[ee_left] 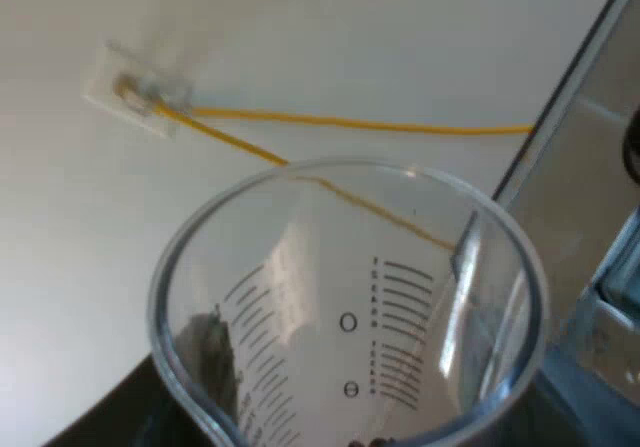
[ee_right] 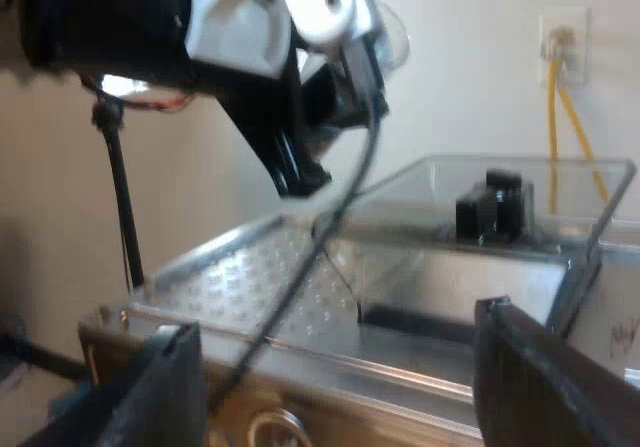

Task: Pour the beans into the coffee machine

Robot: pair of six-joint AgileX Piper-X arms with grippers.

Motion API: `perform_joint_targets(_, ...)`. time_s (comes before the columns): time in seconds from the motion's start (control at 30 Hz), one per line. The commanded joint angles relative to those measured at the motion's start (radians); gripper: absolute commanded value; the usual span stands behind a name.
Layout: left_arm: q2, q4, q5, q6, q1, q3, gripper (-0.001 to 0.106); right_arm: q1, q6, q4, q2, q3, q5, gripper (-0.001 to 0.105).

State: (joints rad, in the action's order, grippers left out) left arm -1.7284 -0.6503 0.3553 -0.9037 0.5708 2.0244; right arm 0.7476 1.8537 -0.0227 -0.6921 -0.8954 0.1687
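Left tool [ee_left: 345,429]: pinched clear round measuring glass [ee_left: 300,297], printed scale lines.
Right tool [ee_right: 355,377]: stood spread, near dimpled steel espresso machine [ee_right: 260,267].

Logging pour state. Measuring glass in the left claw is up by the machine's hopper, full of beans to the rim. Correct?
Not full: the beans lie low in it. The left wrist view looks into the measuring glass, and its clear walls and printed scale show bare, with at most a few dark specks at the bottom edge of the view. It is up by the hopper, as you say.
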Motion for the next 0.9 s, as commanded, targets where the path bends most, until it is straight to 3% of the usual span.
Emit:
perform_joint_targets(0.03,0.001,0.079,0.077,0.110,0.020,0.010,0.012,0.002,0.011,0.050,0.007,-0.014,0.000,0.059)
perform_joint_targets(0.3,0.001,0.104,0.101,0.308,0.024,0.010,0.012,0.002,0.011,0.056,0.007,-0.014,0.014,0.059)
perform_joint_targets(0.53,0.001,0.104,0.070,0.518,0.024,0.010,0.012,0.002,0.011,0.078,0.007,-0.014,0.014,0.059)
perform_joint_targets(0.9,0.001,0.115,0.014,0.607,0.024,0.010,0.012,0.002,0.011,0.079,0.007,-0.014,0.014,0.059)
